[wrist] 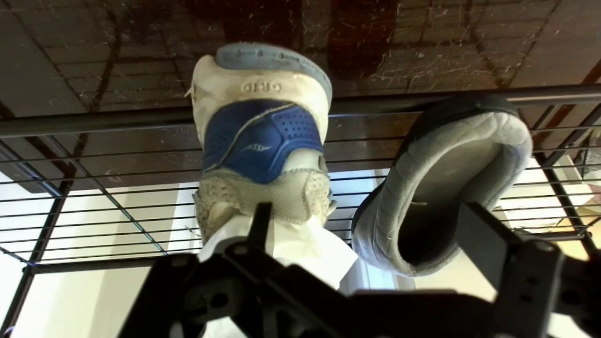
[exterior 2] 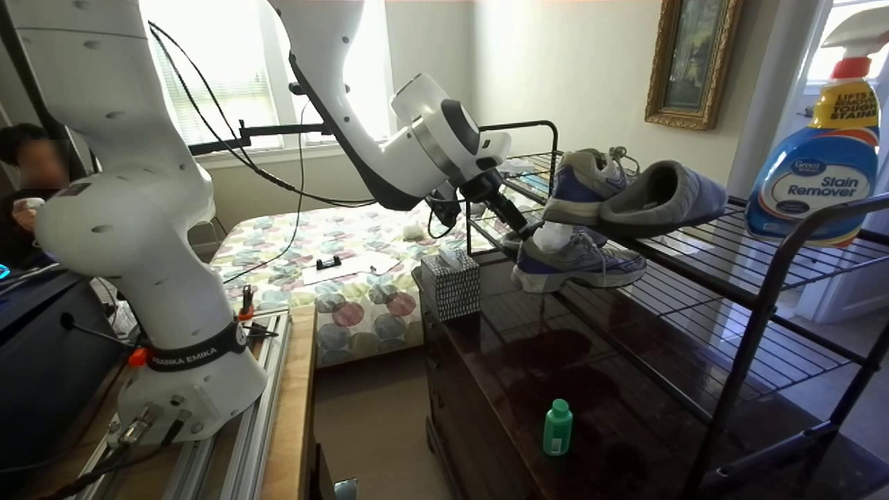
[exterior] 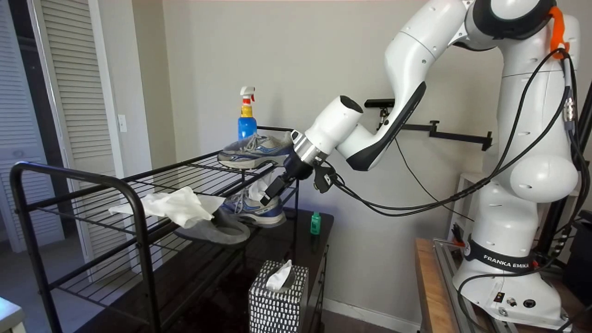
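My gripper [wrist: 367,206] is open and empty, its two fingers spread wide; in both exterior views it points down at the rack [exterior: 270,193] [exterior 2: 519,226]. In the wrist view the left finger overlaps a blue and white sneaker [wrist: 265,141] with white tissue [wrist: 324,249] stuffed in it. The right finger overlaps the opening of a grey slipper [wrist: 399,225]. I cannot tell whether either finger touches. The sneaker sits on the lower shelf [exterior: 263,215] [exterior 2: 580,264], beside the slipper [exterior: 226,231]. Another sneaker [exterior: 254,150] [exterior 2: 583,184] and slipper [exterior 2: 667,201] sit on the upper shelf.
The black wire rack [exterior: 147,273] [exterior 2: 733,389] stands on a dark dresser [exterior: 323,222]. White tissue [exterior: 178,207] lies on the upper shelf. A stain remover bottle [exterior: 247,126] [exterior 2: 812,167], tissue box [exterior: 277,305] [exterior 2: 451,288] and green bottle [exterior: 315,224] [exterior 2: 557,429] stand nearby.
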### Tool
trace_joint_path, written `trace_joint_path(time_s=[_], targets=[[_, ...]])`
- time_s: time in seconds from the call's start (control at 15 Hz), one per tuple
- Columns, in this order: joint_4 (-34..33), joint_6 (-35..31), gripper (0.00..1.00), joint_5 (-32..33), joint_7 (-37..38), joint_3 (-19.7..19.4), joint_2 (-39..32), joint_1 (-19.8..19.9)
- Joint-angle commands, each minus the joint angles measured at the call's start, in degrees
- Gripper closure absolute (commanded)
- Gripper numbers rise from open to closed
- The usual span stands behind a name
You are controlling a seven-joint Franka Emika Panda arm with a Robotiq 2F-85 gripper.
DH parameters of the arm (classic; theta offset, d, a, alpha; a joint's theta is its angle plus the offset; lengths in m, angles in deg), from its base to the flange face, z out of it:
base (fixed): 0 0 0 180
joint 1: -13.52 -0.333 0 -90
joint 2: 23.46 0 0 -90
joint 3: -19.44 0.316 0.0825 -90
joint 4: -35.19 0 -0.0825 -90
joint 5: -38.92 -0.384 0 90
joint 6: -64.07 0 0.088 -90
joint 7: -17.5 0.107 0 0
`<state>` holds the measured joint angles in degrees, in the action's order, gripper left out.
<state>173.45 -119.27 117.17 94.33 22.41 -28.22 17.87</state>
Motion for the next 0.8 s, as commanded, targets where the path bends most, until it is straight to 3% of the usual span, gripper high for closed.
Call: trace_joint_path(time_s=[0.0, 0.33, 0.53, 0.73], targets=[[-3.2, 3.7, 0.00, 8.9, 10.9, -0.1, 0.3, -2.2], [-4.8, 13.5, 0.00, 24.5, 29.8, 2.0, -0.7, -4.8], [-4.3, 23.6, 0.00, 33.4, 42.0, 4.2, -2.3, -6.7], [-3.4, 33.2, 0.00, 37.4, 48.7, 5.7, -4.9, -8.4]])
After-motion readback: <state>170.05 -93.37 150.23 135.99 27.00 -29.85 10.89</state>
